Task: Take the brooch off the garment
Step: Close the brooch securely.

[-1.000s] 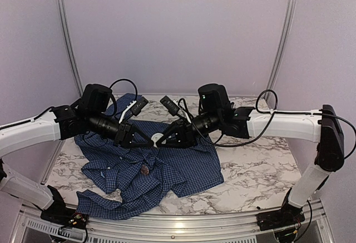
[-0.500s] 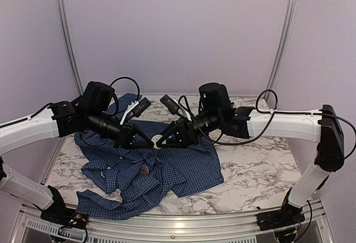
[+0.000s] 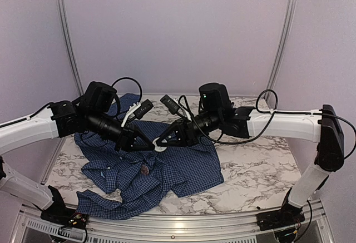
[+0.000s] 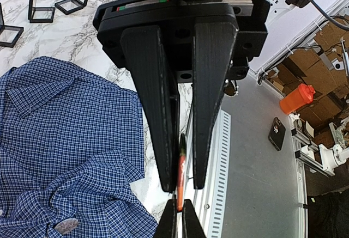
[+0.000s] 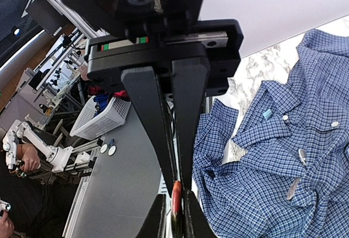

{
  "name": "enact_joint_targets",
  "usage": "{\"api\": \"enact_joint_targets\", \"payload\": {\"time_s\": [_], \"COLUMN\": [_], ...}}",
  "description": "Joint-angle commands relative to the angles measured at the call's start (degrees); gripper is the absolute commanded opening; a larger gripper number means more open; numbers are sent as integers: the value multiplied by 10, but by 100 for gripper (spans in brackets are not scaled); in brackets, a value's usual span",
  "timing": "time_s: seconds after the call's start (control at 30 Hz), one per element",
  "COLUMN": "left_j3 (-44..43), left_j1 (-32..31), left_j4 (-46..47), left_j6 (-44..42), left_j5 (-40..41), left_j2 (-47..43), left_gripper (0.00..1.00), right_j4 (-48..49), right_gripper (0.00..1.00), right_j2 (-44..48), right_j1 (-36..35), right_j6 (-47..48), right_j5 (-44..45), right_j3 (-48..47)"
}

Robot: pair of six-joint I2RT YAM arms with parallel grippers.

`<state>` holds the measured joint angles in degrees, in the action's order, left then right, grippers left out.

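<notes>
I have both claws meeting tip to tip above the blue checked shirt (image 3: 189, 165) on the marble counter (image 3: 256, 170). My left claw (image 4: 184, 188) is closed on a thin orange-red sliver (image 4: 180, 167). My right claw (image 5: 177, 190), nearly closed, meets it, but I cannot tell if it grips. The brooch (image 3: 146, 169) seems to be the round, white-faced disc between the claw tips, seen edge-on as the orange-red sliver. No writing is legible.
</notes>
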<state>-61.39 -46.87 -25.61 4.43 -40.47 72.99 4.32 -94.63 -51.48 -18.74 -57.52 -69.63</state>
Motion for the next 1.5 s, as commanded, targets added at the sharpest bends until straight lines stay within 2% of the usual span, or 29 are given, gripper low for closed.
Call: {"api": "enact_joint_targets", "payload": {"time_s": [0.0,0.33,0.77,1.47], "left_j3": [-14,-5,11,57], "left_j1": [-1,-1,0,0], "left_j4": [-16,7,45,165], "left_j6": [-10,6,35,119], "left_j5": [10,-18,-49,-75], "left_j2": [-5,-6,-9,-16], "left_gripper": [0,0,0,0], "right_j4": [-3,-16,-21,-28], "right_gripper": [8,3,2,0], "right_j2": [9,9,15,14], "right_j1": [3,2,2,-10], "right_j6": [8,28,39,49], "right_j5": [-9,-8,-2,42], "right_j3": [-12,-10,-9,-13]}}
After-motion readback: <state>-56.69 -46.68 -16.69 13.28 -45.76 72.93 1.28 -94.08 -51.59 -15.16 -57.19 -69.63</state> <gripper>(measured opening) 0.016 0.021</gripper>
